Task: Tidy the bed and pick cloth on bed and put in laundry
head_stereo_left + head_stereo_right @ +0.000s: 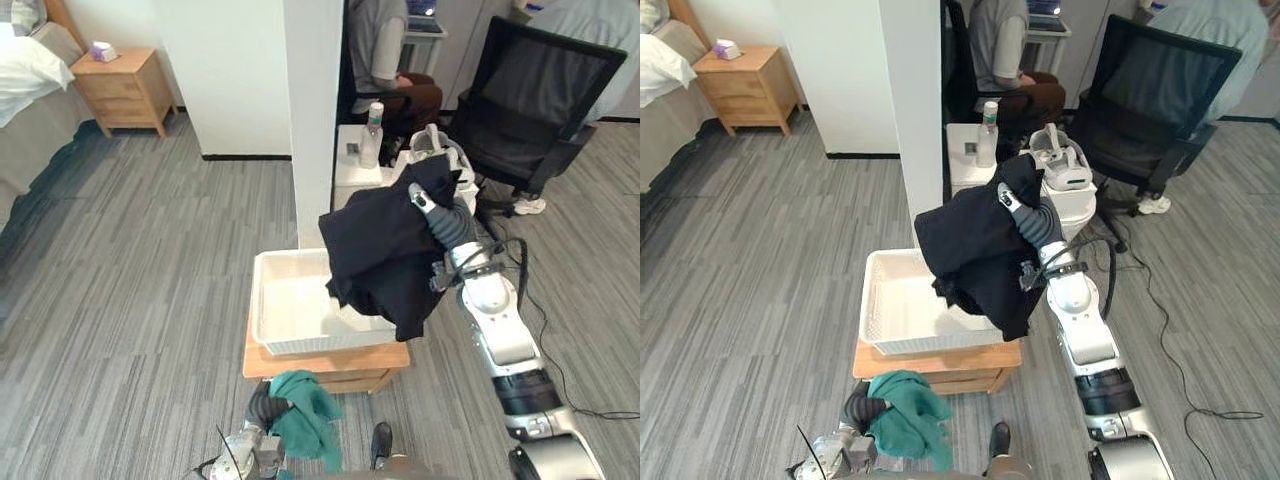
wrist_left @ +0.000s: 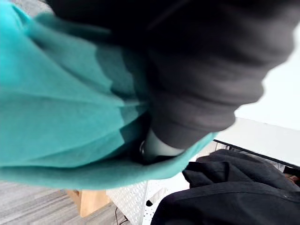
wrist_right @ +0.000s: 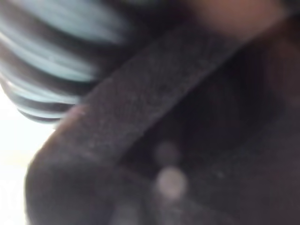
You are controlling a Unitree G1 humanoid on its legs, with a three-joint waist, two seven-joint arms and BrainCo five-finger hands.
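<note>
A black cloth [image 1: 385,255] hangs from my right hand [image 1: 443,217], whose thumb and fingers are curled into its upper edge. The cloth dangles over the right end of a white laundry basket [image 1: 262,300], its lower folds hanging over the front right corner. The basket rests on a low wooden nightstand [image 1: 330,362]. Close in front of the nightstand, my left hand [image 1: 262,405] is shut on a bunched teal cloth [image 1: 305,410]. In the left wrist view the teal cloth [image 2: 61,108] wraps the hand, with the black cloth [image 2: 234,197] and the basket [image 2: 131,206] beyond.
A white pillar [image 1: 315,110] rises just behind the basket. A small white table with a bottle [image 1: 372,135] and a headset [image 1: 435,150] stands behind my right arm. A black office chair [image 1: 540,90] and a seated person [image 1: 385,50] are farther back. The bed [image 1: 20,90] and another nightstand [image 1: 120,90] are far left.
</note>
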